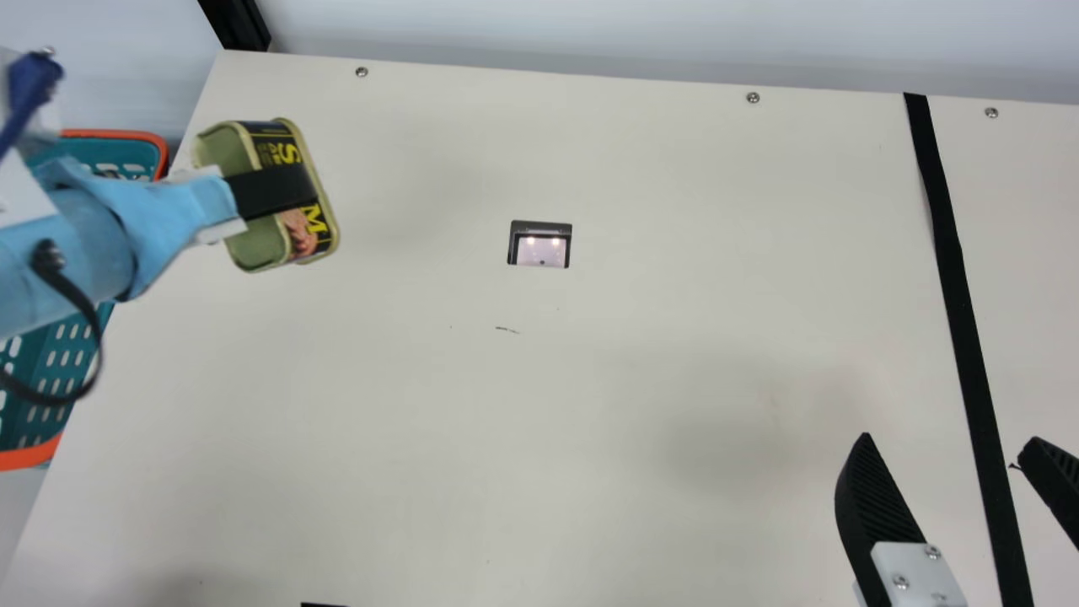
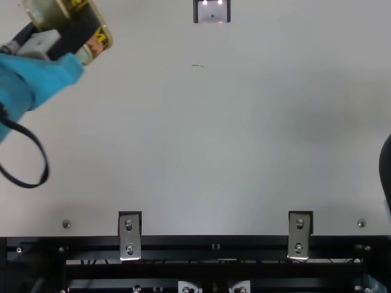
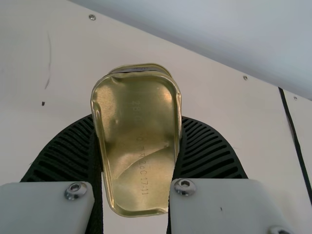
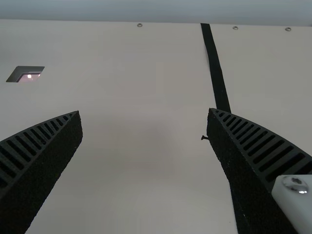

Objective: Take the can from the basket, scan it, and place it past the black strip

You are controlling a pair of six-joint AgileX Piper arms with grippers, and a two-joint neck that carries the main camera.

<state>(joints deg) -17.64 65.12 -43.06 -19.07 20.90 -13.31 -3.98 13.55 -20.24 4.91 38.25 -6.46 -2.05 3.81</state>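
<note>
Left of the black-framed scanner window (image 1: 542, 250), the black ribbed left gripper (image 3: 137, 117) clamps the gold rectangular can (image 1: 314, 238) by its sides, likely baring its ends for scanning; rightward, the matching right gripper (image 4: 144, 111) gapes.

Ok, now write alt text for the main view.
The left gripper holds a can above a cream table, left of a lit scanner; the right gripper is open near a black strip. A teal basket stands at far left.
</note>
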